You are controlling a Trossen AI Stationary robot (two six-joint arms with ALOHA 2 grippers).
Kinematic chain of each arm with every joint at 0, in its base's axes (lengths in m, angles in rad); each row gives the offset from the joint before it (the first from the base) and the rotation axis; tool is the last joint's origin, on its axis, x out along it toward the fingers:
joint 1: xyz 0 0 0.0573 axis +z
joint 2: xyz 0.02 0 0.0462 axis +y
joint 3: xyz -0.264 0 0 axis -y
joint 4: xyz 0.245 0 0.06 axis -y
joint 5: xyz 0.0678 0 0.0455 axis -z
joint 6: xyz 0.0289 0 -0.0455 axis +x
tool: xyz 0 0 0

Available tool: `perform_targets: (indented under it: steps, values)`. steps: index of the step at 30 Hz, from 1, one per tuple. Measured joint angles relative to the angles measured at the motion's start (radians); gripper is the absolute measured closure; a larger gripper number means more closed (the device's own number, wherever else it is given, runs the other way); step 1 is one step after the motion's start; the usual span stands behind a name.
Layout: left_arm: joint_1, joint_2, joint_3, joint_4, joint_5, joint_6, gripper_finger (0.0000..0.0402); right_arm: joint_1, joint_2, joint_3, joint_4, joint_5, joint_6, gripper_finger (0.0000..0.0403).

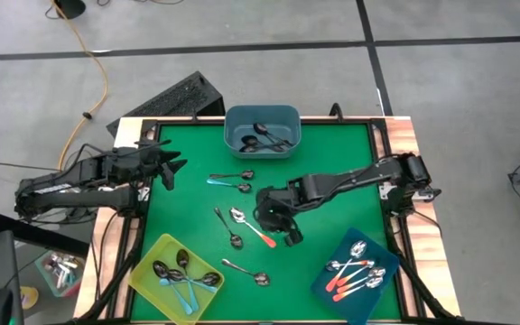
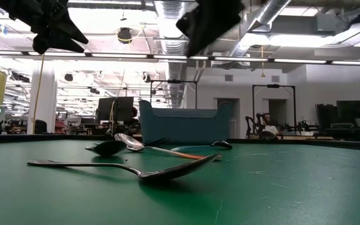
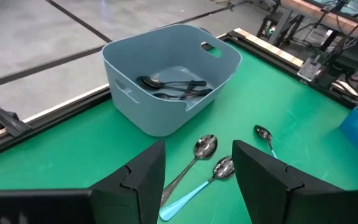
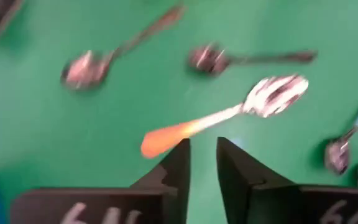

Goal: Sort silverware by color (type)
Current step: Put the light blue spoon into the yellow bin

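**Loose spoons on green desk, three bins part filled**

Green desk (image 1: 332, 158), no legible writing on it. Grey-blue bin (image 1: 262, 131) at far edge with dark metal spoons; yellow bin (image 1: 177, 277) with teal-handled ones; dark blue bin (image 1: 359, 275) with orange-handled ones. Left gripper (image 1: 171, 167) near left edge, fingers spread, holding nothing. Right gripper (image 1: 283, 224) mid-desk, fingers slightly apart, empty, just beside orange-handled spoon (image 1: 253, 227), shiny bowl, lying flat. Teal-handled spoon (image 1: 230, 184) nearer grey-blue bin.

Spoons (image 1: 251, 226) scattered, partly binned
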State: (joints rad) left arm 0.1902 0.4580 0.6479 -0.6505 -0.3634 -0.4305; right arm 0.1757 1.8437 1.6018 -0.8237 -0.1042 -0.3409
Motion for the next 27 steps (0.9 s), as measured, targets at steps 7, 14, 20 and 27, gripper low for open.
perform_targets:
  steps: [7, 14, 20, 27]
  values:
    - [0.000, 0.000, 0.000, -0.029, 0.000, 0.000, 0.0232, -0.008, 0.058, 0.000, -0.085, 0.008, -0.053, 0.0207]
    - [0.000, 0.000, 0.000, -0.036, -0.013, -0.001, 0.0232, -0.038, 0.103, -0.004, -0.140, 0.077, -0.284, 0.0176]
    - [0.000, 0.000, 0.000, -0.037, -0.027, -0.021, 0.0232, -0.107, 0.153, -0.004, -0.132, 0.083, -0.373, 0.0187]
    - [0.000, 0.000, 0.000, -0.042, -0.039, -0.026, 0.0232, -0.160, 0.217, -0.004, -0.082, 0.080, -0.442, 0.0188]
